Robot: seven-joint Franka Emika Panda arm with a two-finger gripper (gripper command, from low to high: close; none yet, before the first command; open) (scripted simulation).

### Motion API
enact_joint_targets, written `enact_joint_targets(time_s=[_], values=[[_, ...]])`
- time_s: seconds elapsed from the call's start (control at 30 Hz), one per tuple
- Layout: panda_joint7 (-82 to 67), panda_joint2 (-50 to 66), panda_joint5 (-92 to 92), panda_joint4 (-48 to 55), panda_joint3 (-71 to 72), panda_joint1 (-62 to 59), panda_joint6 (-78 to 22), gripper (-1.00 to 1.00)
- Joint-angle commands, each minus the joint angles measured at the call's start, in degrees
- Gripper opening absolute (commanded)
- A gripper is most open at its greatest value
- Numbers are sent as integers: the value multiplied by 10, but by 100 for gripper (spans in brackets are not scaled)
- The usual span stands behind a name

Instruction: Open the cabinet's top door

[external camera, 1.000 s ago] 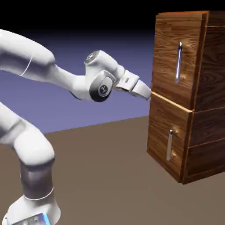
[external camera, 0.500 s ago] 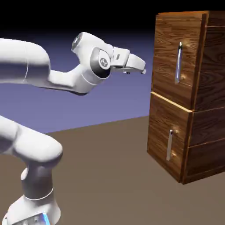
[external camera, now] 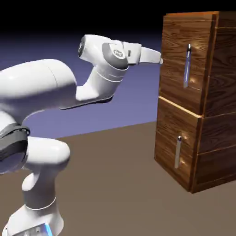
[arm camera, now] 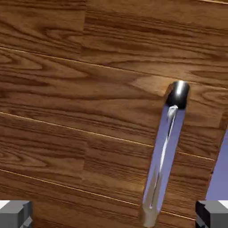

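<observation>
The cabinet (external camera: pixel 209 115) is a tall dark wood-grain box at the exterior view's right. Its top door (external camera: pixel 175 50) is the taller upper panel and stands closed, with a slim vertical silver handle (external camera: pixel 187 67). My gripper (external camera: pixel 159 59) points at this door at handle height, just short of the panel's left edge. In the hand view the top door (arm camera: pixel 67 111) fills the picture and its handle (arm camera: pixel 165 151) runs slantwise, right of the middle. My gripper (arm camera: pixel 114 216) is open; both grey fingertips (arm camera: pixel 15 214) sit far apart at the bottom corners, touching nothing.
Below the top door is a shorter lower door (external camera: pixel 168 138) with a similar silver handle (external camera: pixel 178 153), also closed. The cabinet stands on a brown floor (external camera: pixel 115 184). A strip of blue backdrop (arm camera: pixel 220 169) shows past the cabinet's edge in the hand view.
The hand lifted from the seam between the two doors, drew back, then moved right toward the top door at handle height. The jaws stayed open.
</observation>
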Motion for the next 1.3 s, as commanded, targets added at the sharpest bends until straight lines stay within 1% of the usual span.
enact_joint_targets(time_s=[0.0, 0.47, 0.5, 0.63, 0.67, 0.7, 0.73, 1.0, 1.27], values=[[14, -7, -25, 5, -11, 15, -6, 0], [215, -109, -373, 77, -165, 222, -90, 0], [215, -109, -373, 77, -165, 222, -90, 0], [212, -94, -398, 159, -210, 302, -82, 0], [211, -93, -399, 162, -212, 304, -81, 0], [211, -93, -399, 162, -212, 304, -81, -100], [211, -93, -399, 162, -212, 304, -81, -100], [297, -57, -380, 36, -122, 235, -281, -100], [360, -1, -305, -35, -27, 219, -480, -100]])
